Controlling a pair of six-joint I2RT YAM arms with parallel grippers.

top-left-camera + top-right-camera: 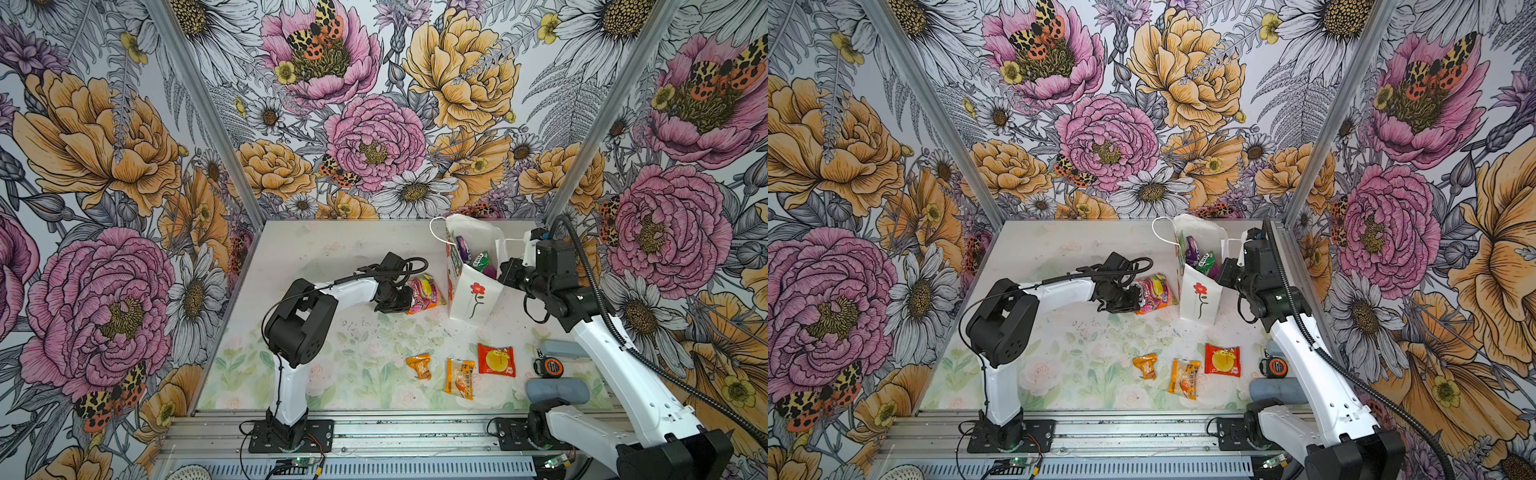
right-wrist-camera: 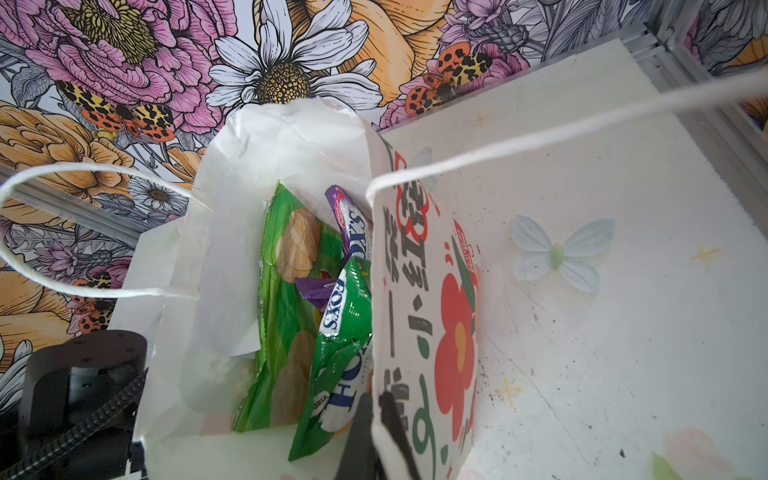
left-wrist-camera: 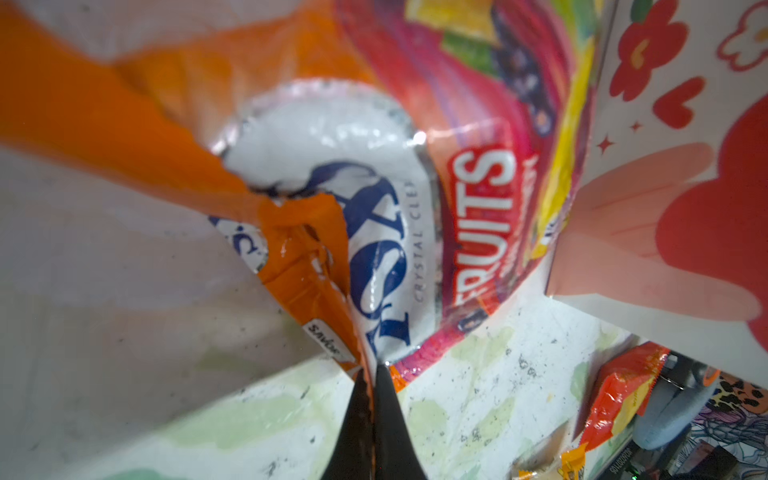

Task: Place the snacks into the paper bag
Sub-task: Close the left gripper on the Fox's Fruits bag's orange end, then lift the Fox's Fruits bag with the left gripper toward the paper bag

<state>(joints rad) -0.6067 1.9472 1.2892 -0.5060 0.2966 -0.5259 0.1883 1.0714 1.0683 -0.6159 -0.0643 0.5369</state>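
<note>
Both top views look steeply down from high over the front edge of the table (image 1: 332,249), taking in all of it. The left wrist camera presses close to the Fox's Fruits bag (image 3: 478,216); the right wrist camera peers down into the paper bag (image 2: 291,137), seen in all four views.

Bright even light, faint shadows; wrist views blurred close-up, edges warped.

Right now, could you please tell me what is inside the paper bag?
Inside the paper bag stand a large green biscuit packet, a green Fox's bag and a purple Fox's bag. Whatever lies beneath them, and the bag's bottom, is covered.
</note>
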